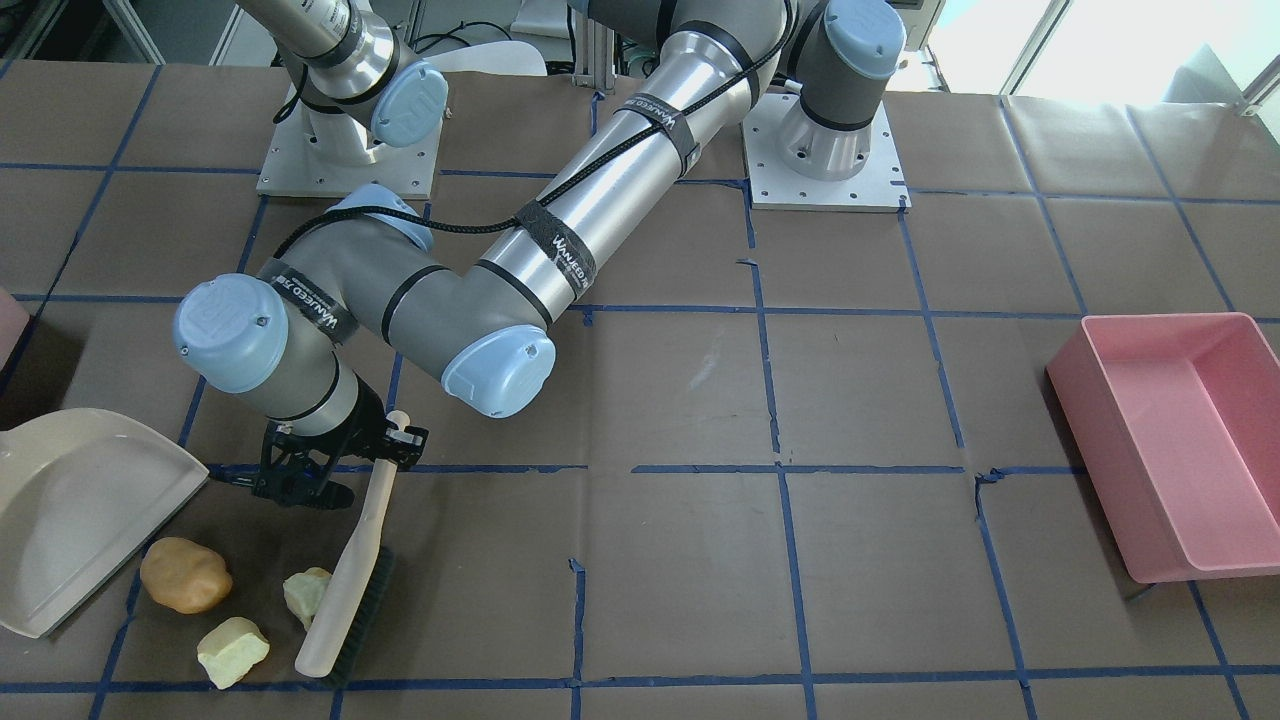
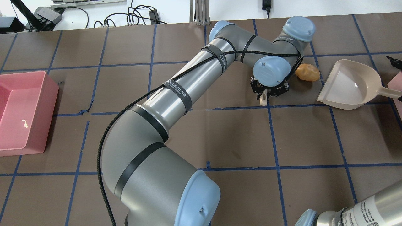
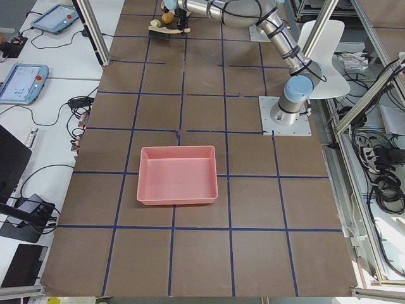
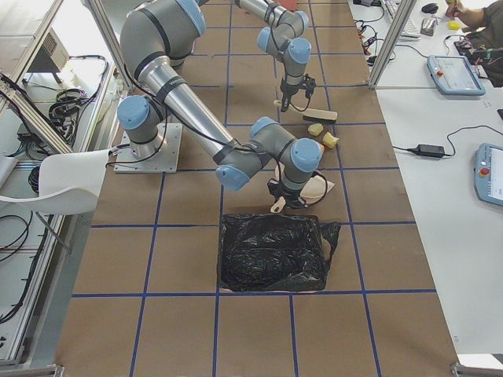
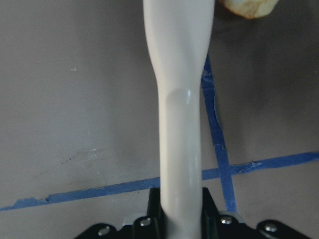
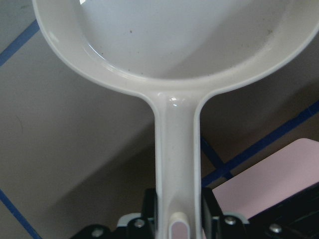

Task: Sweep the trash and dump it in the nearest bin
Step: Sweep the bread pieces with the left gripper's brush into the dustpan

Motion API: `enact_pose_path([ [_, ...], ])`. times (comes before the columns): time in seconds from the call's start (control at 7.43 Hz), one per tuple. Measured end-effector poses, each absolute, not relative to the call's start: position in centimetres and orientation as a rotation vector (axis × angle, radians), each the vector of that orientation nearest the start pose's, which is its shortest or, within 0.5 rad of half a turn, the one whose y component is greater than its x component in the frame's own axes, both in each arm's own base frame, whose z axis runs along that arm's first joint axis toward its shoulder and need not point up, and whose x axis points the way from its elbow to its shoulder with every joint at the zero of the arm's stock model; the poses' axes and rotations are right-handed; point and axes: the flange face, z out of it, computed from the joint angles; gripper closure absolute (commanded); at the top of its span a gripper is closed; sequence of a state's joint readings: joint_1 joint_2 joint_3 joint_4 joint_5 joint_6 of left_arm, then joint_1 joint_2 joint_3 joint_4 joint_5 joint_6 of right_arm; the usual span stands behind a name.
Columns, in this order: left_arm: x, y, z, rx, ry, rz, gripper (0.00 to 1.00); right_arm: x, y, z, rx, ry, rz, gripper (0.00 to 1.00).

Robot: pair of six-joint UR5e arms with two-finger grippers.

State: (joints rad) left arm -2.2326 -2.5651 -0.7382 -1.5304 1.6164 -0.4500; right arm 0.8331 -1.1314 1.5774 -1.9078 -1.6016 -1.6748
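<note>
1. Trash lumps numbered three: one orange-brown lump (image 1: 185, 575) and two yellow-green chunks (image 1: 232, 652) (image 1: 305, 595).
2. One brush (image 1: 345, 590) was counted.
3. One dustpan (image 1: 80, 515) was counted.
4. One pink tub (image 1: 1165, 430) lay fully in view.
5. One bin (image 1: 8, 325) showed as a pink corner only.
6. One black bag (image 4: 271, 251) was noted.
7. Robot arms numbered two: left arm (image 1: 620, 190), right arm (image 1: 320, 25).
8. Grippers numbered two: left gripper (image 5: 182, 221), right gripper (image 6: 177, 219).
9. Base plates (image 1: 830, 195) (image 1: 300, 180) numbered two.

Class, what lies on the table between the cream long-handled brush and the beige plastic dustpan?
In the front-facing view: one smooth orange-brown lump and two pale yellow-green spongy chunks.
</note>
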Motion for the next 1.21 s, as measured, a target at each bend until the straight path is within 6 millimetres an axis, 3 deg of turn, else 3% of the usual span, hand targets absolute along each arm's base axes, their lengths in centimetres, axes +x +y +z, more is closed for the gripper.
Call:
enact_pose_path([
  [0.27, -62.7, -56.9, 22.1, 0.431, 3.038, 0.061, 0.99, -32.1, -54.9, 26.8, -1.379, 2.715, 0.105, 0.86],
  [0.67, -66.3, -54.6, 20.4, 0.558, 3.045, 0.049, 0.99, -31.7, -55.2, 26.8, -1.381, 2.712, 0.101, 0.85],
  [1.21, -71.1, -50.7, 21.6, 0.828, 3.065, -0.041, 0.99, -31.4, -55.4, 27.2, -1.390, 2.710, 0.095, 0.85],
])
